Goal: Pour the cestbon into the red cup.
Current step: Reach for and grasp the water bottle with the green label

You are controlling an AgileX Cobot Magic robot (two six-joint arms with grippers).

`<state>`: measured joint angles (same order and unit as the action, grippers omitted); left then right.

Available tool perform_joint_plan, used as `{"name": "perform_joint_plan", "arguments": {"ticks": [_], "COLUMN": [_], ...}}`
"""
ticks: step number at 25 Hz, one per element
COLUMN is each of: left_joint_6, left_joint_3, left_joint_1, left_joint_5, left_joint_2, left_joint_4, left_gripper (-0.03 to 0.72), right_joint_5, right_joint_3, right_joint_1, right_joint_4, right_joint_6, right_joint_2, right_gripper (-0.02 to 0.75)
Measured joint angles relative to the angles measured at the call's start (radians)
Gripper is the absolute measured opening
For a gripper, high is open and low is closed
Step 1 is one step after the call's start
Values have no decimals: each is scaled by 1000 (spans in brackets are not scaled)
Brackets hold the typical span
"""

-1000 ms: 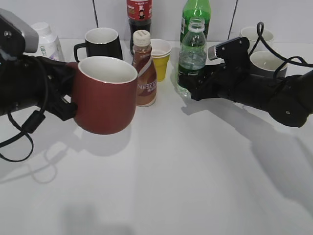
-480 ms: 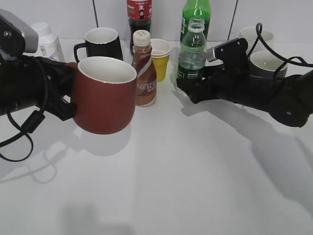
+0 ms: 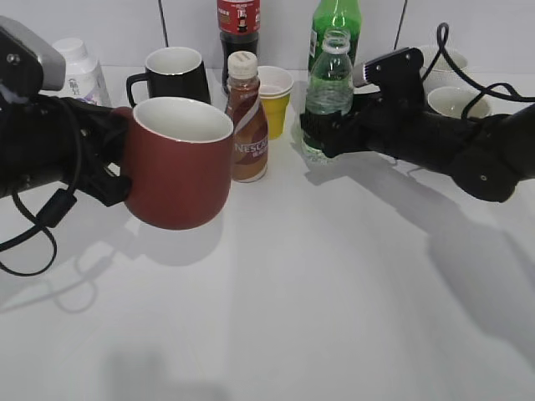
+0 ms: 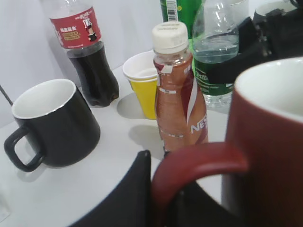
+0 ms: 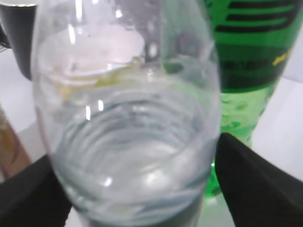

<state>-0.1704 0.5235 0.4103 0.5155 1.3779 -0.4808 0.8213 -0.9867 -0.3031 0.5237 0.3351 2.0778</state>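
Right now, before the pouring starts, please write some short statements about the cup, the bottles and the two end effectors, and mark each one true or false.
1. The left end effector holds the red cup by its handle. True.
2. The cestbon has a cap on. False: its neck is open, with no cap.
3. The right end effector grips the cestbon near its lower part. True.
4. The cestbon is tilted over the red cup. False: it stands upright, apart from the cup.
5. The Nescafe bottle stands between the red cup and the cestbon. True.
6. The yellow paper cup lies on its side. False: it is upright.
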Motion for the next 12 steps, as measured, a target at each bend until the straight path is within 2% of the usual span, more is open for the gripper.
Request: {"name": "perform_joint_plan", "arguments": {"ticks": [4, 7, 12], "left_joint_6": [0, 0, 0], "left_joint_3": [0, 0, 0], "left_joint_1": [0, 0, 0], "left_joint_5": [0, 0, 0], "left_joint_2": [0, 0, 0], "left_joint_4": [2, 2, 3], "left_gripper": [41, 41, 41], "right_joint_5": [0, -2, -1], "right_joint_3": [-37, -56, -70], "right_joint_1": [-1, -1, -1], "right_joint_4": [0, 0, 2], "right_joint_6": [-2, -4, -7], "right_joint_2": [29, 44, 59], "right_gripper": [652, 618, 496]}}
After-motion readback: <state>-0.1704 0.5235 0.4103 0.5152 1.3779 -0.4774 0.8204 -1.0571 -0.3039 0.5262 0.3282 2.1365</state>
